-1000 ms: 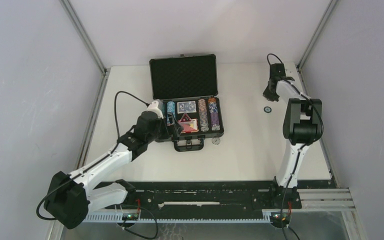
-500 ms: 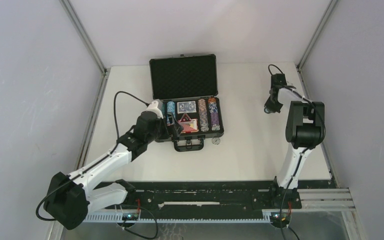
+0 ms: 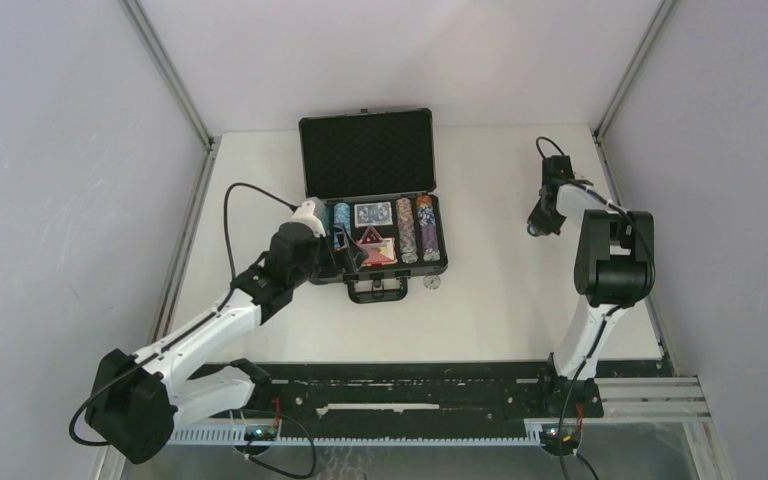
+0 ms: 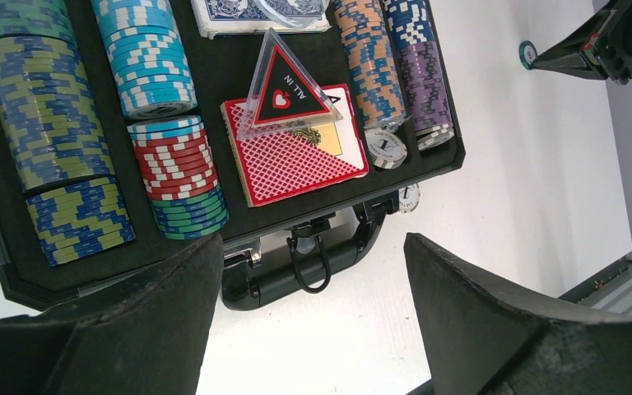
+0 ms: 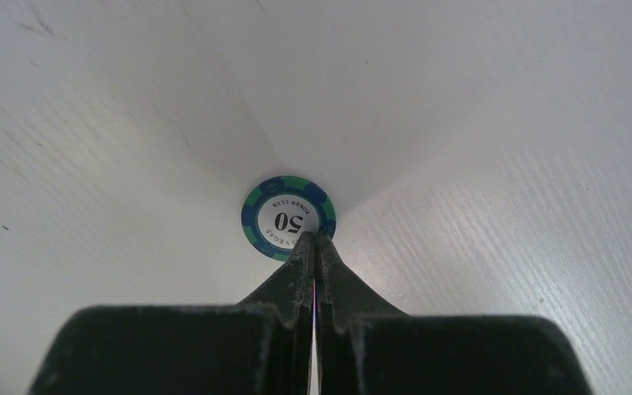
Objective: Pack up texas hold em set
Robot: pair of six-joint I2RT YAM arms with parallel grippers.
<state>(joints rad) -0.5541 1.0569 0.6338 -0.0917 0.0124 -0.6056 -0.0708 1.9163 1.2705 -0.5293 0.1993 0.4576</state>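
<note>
The black briefcase (image 3: 438,262) lies open mid-table with its foam lid (image 3: 365,150) upright. In the left wrist view its tray holds rows of poker chips (image 4: 148,62), a red card deck (image 4: 284,164) with a clear triangular ALL IN button (image 4: 284,82) leaning on it, and a blue deck (image 4: 230,12). My left gripper (image 4: 313,247) hangs open above the case's front left part, holding nothing. My right gripper (image 5: 313,239) is shut, its tips resting at the near edge of a blue-green 50 chip (image 5: 284,216) that lies flat on the table far to the right.
A white round chip (image 4: 409,197) lies on the table just outside the case's front right corner, and another (image 4: 385,148) sits inside by the purple row. Frame posts and grey walls bound the table; the right arm (image 3: 610,260) stands near the right edge.
The right gripper has swung toward the near side and down over the loose chip, closing its jaws fully. The left arm has stayed still.
</note>
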